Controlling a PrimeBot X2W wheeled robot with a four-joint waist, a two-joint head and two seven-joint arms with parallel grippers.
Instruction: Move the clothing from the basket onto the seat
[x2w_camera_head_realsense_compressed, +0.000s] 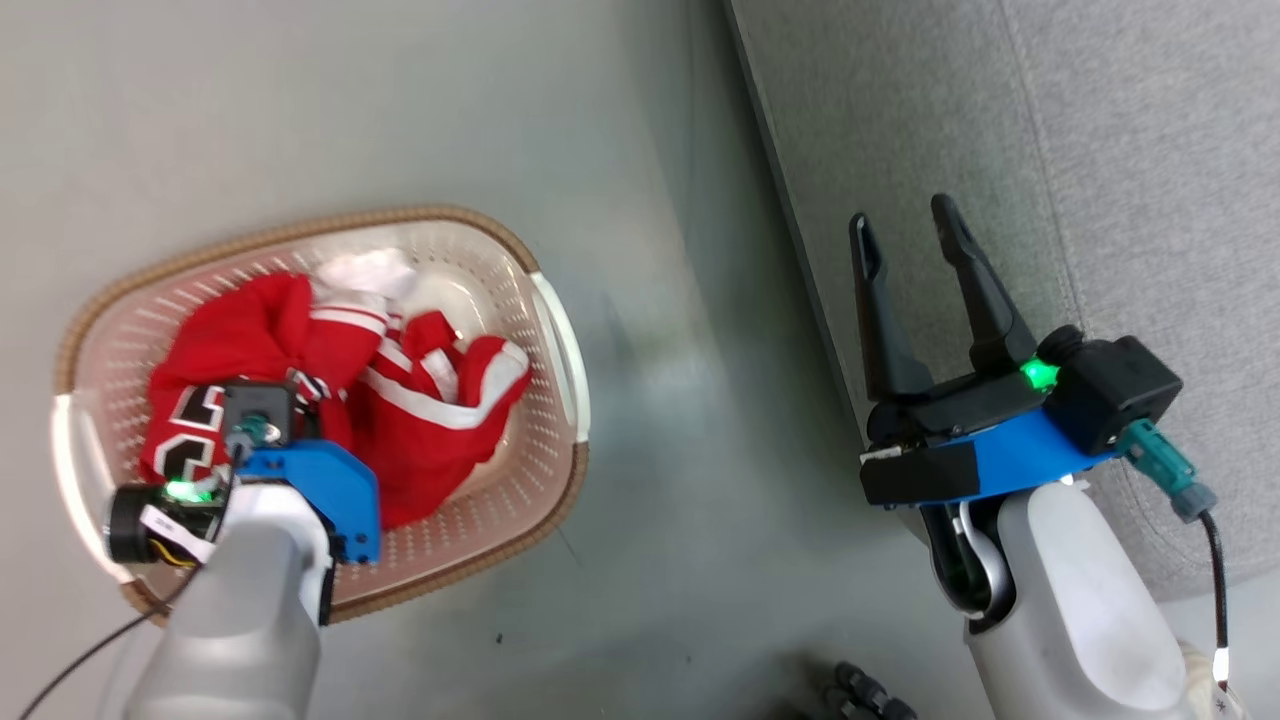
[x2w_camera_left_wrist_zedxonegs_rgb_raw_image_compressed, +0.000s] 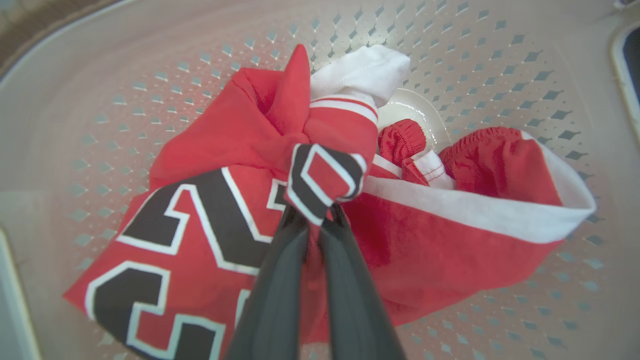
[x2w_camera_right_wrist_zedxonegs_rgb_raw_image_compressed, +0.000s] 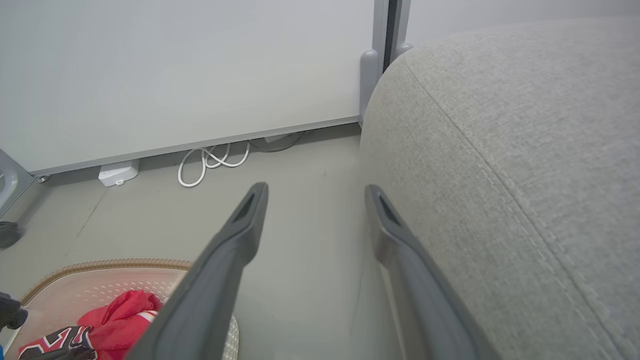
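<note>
— Underfoot?
— Smooth grey floor (x2w_camera_head_realsense_compressed: 650, 150), faintly glossy, softly reflecting.
— Beyond?
— Pale plain wall (x2w_camera_right_wrist_zedxonegs_rgb_raw_image_compressed: 175, 65), metal strip along its base; looped white cable (x2w_camera_right_wrist_zedxonegs_rgb_raw_image_compressed: 212, 160) near small white box (x2w_camera_right_wrist_zedxonegs_rgb_raw_image_compressed: 118, 173); grey upright post (x2w_camera_right_wrist_zedxonegs_rgb_raw_image_compressed: 369, 85) at the wall's right end.

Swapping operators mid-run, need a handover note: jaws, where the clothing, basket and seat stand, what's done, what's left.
Left gripper: jaws shut on a fold of the numbered jersey, down inside the basket.
Right gripper: jaws open, holding nothing, at the edge of the seat.
Clothing: all that shows lies in the basket, which stands on the floor left of the seat.
Done: first grasp.
Left: lift, carry to the seat, release, repeat for the rest.
</note>
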